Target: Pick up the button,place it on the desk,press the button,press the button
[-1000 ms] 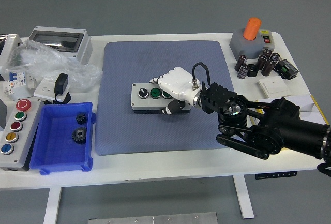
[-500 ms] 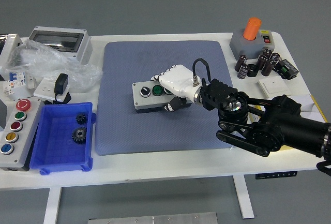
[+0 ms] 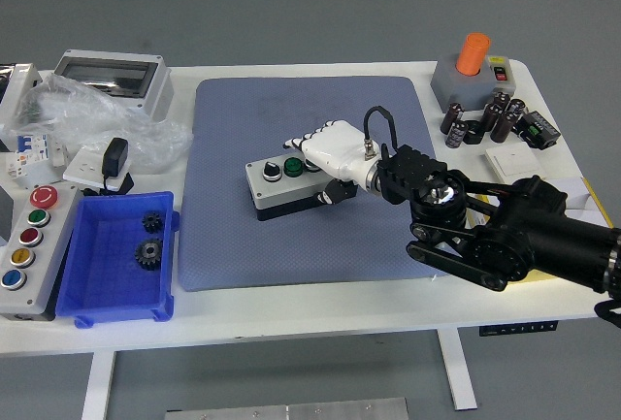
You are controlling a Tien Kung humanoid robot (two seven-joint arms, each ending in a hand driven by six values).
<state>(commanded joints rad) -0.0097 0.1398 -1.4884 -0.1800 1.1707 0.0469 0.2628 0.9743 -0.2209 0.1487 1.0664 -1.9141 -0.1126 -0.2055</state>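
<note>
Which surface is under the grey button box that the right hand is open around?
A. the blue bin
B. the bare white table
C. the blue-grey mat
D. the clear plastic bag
C: the grey button box, with the right hand open around it, has the blue-grey mat under it on all sides.

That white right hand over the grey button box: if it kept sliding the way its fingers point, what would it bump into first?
The right hand is open around the button box, fingers pointing left. Beyond the box lies bare blue mat, then probably the black adapter near the crumpled plastic bag; depth is unclear.

No text — no labels, none legible
</note>
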